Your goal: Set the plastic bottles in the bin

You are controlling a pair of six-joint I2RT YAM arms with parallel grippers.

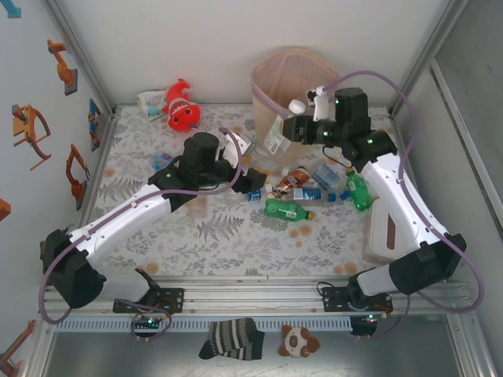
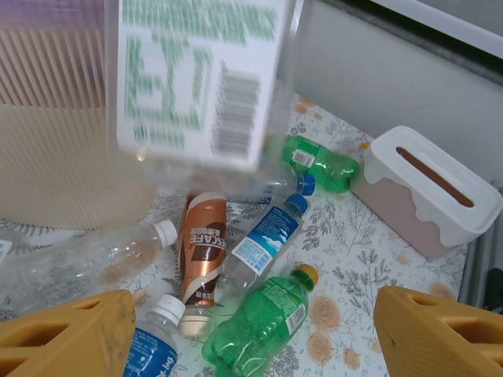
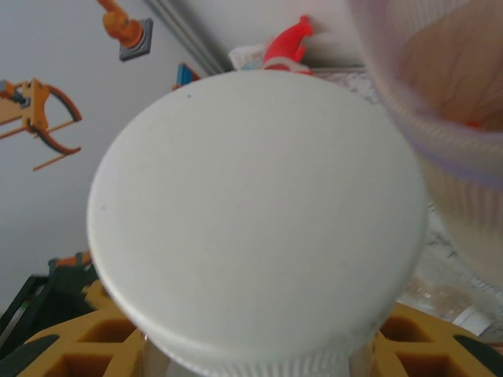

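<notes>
— White-capped clear bottle (image 3: 255, 220) sits right against the right wrist camera. Held?
— Yes: the right gripper (image 3: 251, 357) is clamped on its neck, a yellow finger (image 3: 71, 345) either side. The bin (image 3: 440, 118) rim is just beside it; the red fish plush (image 3: 287, 43) lies beyond.
— And the left wrist?
— The left gripper (image 2: 251, 306) is spread wide, holding nothing. Under it on the counter (image 2: 369, 259) lie a brown bottle (image 2: 203, 251), a blue-labelled bottle (image 2: 263, 243) and a near green bottle (image 2: 263, 318), crowded together; a far green bottle (image 2: 318, 161) lies near a tissue box (image 2: 424, 192). The held bottle's blurred label hangs between camera and bin wall.
— From above?
— The held bottle hangs tilted before the bin's near wall, outside it. The left gripper is just beside it, near the heap of bottles (image 1: 302, 192). A striped sock (image 1: 232, 338) and a small plush toy (image 1: 299, 341) lie on the near side of the arm bases.
</notes>
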